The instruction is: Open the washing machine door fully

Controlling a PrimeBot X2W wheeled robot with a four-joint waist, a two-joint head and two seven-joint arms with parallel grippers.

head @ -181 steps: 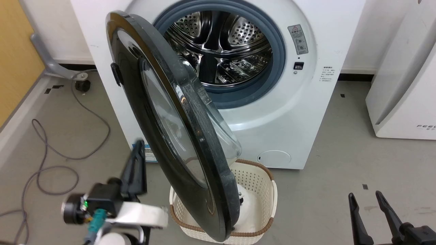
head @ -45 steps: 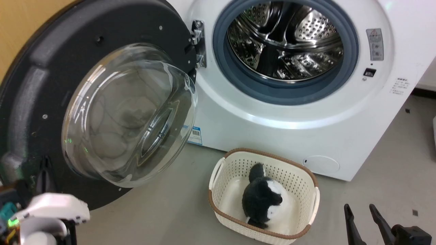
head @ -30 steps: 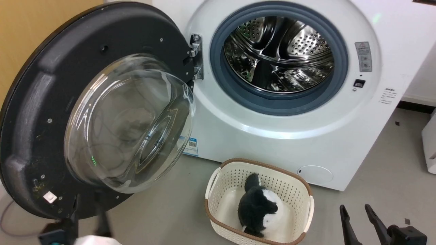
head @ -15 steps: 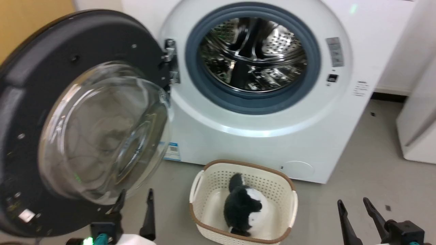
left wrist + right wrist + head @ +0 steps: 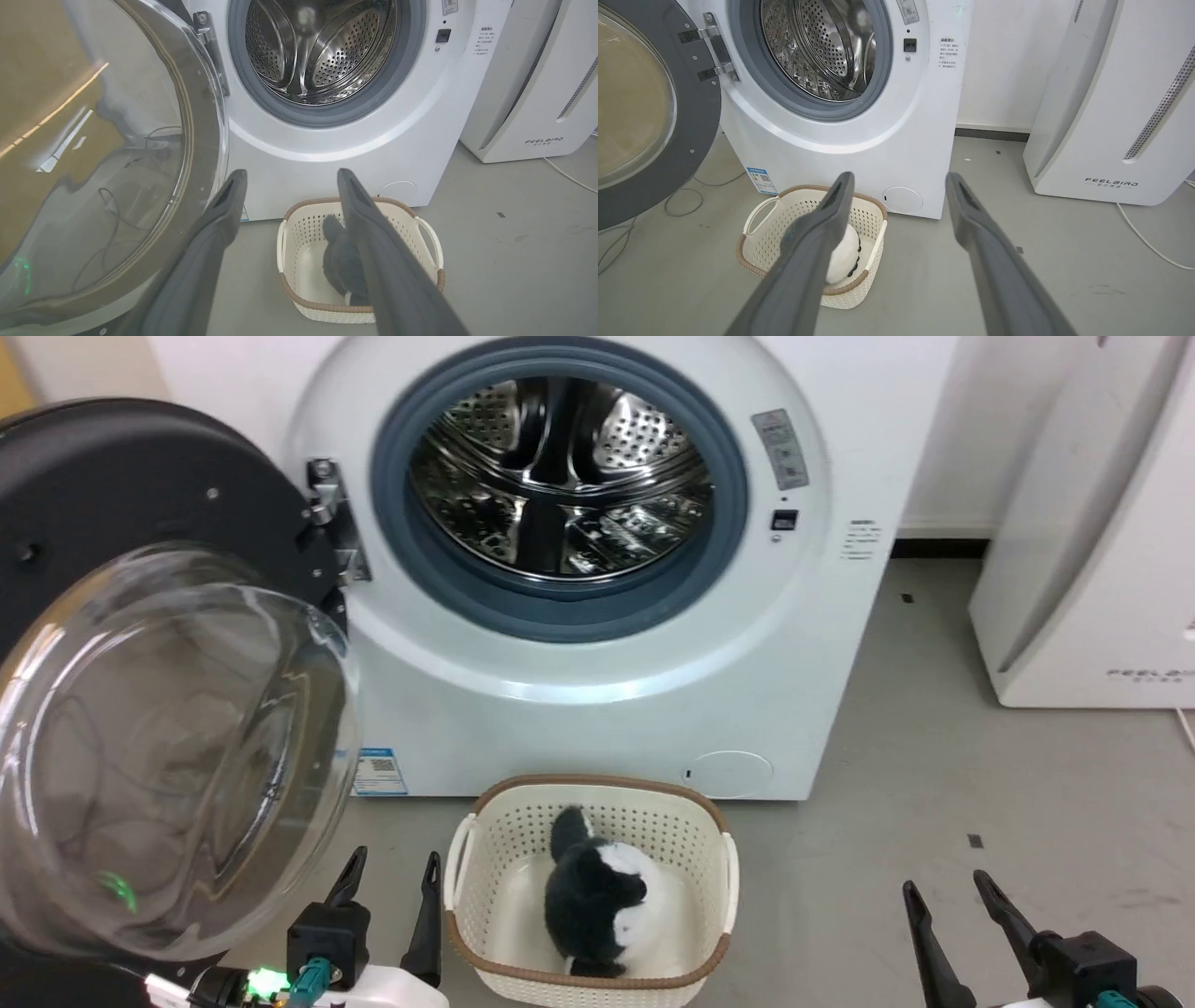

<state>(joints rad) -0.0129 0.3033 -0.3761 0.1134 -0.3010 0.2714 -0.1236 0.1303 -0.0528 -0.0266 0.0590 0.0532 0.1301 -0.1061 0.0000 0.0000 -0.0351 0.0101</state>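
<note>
The readable stuff first. The white appliance on the right has grey lettering low on its front that reads FEELBIRD. The washing machine has a grey warning sticker to the right of the drum mouth. Under that sits a small dark square fitting, then a few lines of tiny print that's way too small to read. Low on the front, left side, is a blue label sticker with what looks like a code square on it. The round cap is low on the right.

The washing machine door hangs off the metal hinge, swung out to the left of the machine. Its black inner face and bulging glass bowl face the head camera. The perforated steel drum and its grey rubber ring are fully exposed.

The left gripper sits low, just right of the bowl's lower edge. Its fingers are spread wide and it holds nothing. The right gripper is at the lower right over bare floor, fingers parted and empty too.

The floor is plain grey with a few small dark marks. A cream basket with a brown rim stands right in front of the machine, with a black-and-white plush toy inside. A grey cable loops on the floor beneath the door, and a white cord trails beside the appliance. Behind it all is a white wall with a dark baseboard.
</note>
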